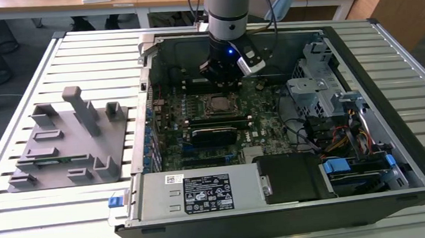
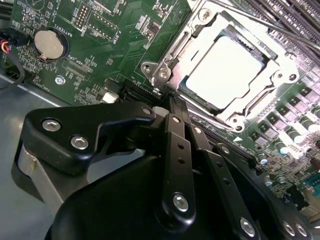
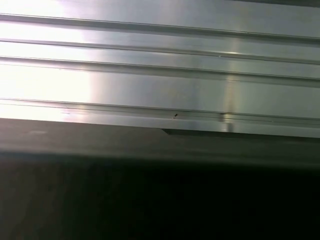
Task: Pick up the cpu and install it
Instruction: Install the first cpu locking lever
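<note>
CPU seated in the motherboard socket; end effector empty above it.

You will find the cpu lying flat inside its metal socket frame on the green motherboard of the open computer case. Your end effector hangs just beside the socket, fingers pressed together, gripping nothing. The grey tray sits on the slatted surface, at the exterior view's left.

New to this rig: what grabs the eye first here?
The open black computer case on the slatted metal table, with the robot arm's black gripper reaching down over its green motherboard. In the second wrist view, the shiny silver-topped square cpu sits in its metal socket frame, just beyond the gripper.
</note>
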Motion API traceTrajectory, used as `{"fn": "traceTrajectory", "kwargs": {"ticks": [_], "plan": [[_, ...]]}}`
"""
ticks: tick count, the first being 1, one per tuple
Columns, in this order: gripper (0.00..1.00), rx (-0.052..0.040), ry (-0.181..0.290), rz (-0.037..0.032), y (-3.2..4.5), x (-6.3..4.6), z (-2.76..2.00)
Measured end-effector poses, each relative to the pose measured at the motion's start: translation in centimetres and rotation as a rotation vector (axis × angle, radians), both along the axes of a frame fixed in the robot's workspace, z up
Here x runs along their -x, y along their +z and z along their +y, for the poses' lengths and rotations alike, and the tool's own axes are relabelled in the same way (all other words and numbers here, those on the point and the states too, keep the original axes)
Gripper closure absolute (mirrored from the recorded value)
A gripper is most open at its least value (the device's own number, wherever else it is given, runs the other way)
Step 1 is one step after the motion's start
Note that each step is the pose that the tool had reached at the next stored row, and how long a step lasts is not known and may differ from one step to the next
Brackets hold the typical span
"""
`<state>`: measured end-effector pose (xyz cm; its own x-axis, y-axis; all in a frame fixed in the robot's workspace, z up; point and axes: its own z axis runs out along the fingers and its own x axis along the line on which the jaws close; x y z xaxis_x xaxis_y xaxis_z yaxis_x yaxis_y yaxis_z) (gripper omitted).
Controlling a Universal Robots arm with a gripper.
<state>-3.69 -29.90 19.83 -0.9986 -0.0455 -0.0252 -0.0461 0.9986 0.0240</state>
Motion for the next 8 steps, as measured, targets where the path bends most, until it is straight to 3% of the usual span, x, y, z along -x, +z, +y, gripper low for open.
{"fn": "traceTrajectory", "kwargs": {"ticks": [3, 8], "plan": [[0.89, 0.0114, 0.000, 0.0001, -0.09, -0.01, 0.00], [0.89, 0.0115, 0.000, 0.0006, -0.11, -0.02, 0.01]]}}
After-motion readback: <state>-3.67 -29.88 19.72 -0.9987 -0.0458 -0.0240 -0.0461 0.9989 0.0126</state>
